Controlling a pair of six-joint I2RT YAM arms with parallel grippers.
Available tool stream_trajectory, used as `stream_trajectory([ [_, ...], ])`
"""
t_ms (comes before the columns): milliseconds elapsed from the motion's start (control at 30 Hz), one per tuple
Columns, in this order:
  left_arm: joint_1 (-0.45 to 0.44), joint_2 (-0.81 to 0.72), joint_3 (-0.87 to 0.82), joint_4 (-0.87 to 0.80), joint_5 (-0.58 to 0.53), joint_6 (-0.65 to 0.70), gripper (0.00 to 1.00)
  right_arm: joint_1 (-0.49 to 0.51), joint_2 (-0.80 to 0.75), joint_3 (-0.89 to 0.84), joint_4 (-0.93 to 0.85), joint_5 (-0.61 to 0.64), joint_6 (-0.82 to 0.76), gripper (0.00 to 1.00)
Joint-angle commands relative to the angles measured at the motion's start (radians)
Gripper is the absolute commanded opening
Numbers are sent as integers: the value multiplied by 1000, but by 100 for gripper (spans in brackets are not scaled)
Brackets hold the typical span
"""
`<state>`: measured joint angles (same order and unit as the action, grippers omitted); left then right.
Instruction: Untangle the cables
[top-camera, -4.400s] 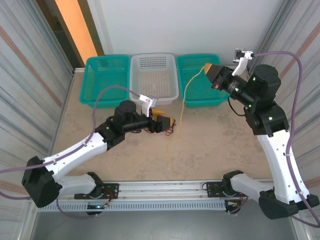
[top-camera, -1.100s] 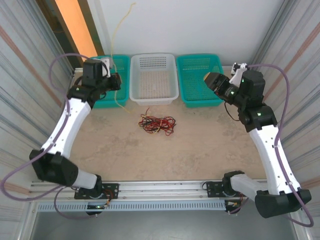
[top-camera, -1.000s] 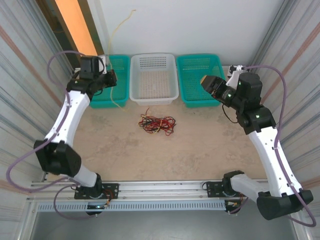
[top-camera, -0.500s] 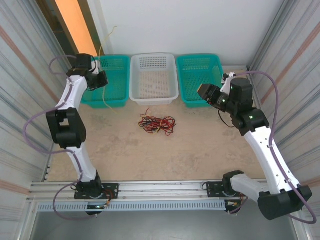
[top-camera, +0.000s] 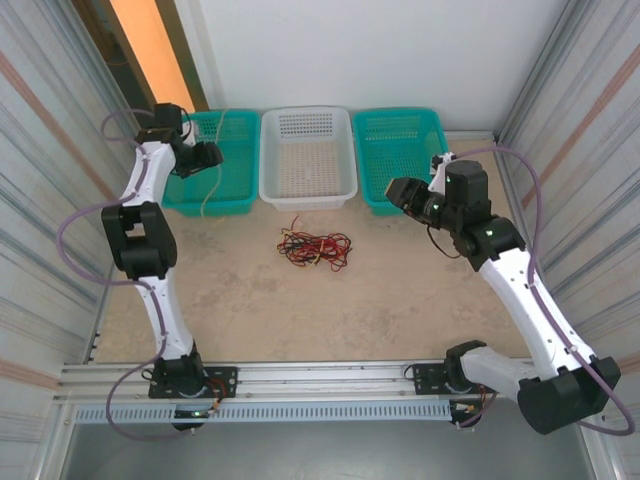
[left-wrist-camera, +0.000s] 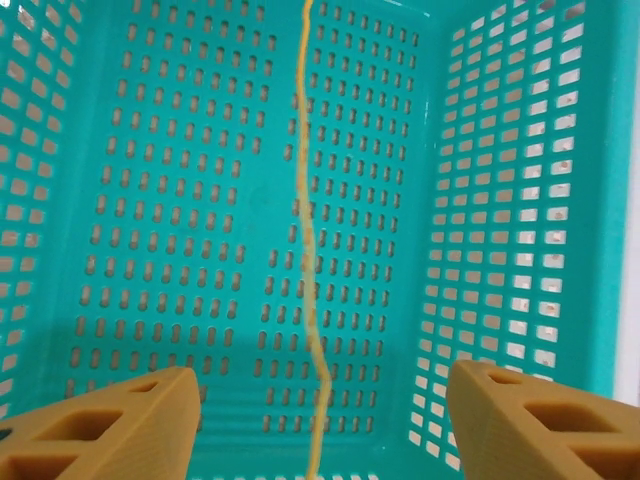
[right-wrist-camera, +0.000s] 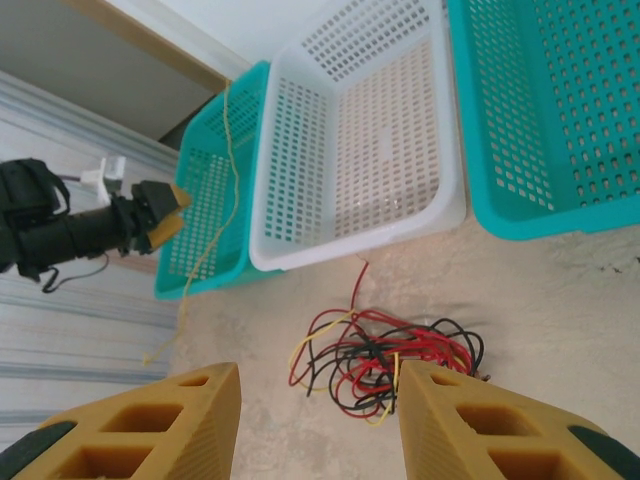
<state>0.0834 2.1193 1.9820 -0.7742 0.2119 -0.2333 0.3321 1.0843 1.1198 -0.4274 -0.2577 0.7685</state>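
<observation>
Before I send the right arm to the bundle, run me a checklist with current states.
1. Left tool open: ok; yellow cable runs loose, clear of its fingers.
2. Yellow cable wholly in left basket: not ok; its end hangs over the front rim onto the table.
3. Right tool open, empty: ok.
4. Bundle free of both tools: ok; lies on the table before the white basket.
5. Bundle untangled: not ok; red, black and yellow wires cross.
</observation>
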Motion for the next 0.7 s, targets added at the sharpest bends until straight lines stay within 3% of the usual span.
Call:
stream_trajectory([
  [0, 4, -107, -22, -15, -28, -9, 64, 20, -5, -9, 10, 26, -35, 45],
  [300, -7, -295, -252, 77, 86, -103, 28, 72, -15, -17, -11, 65, -48, 45],
  [367, -28, -339, -317, 79, 47, -83, 28, 85, -18, -18, -15, 74, -50, 45],
  [467, -61, -423, -432, 83, -76, -44, 39, 101, -22, -21, -18, 84, -53, 45],
  [533, -76, -472, -510, 93, -125, -36, 42, 105, -20, -26, -15, 84, -53, 45],
  [667, -83, -571, -682, 135, -113, -97, 41, 117, -15, -29, -9, 84, -51, 45],
])
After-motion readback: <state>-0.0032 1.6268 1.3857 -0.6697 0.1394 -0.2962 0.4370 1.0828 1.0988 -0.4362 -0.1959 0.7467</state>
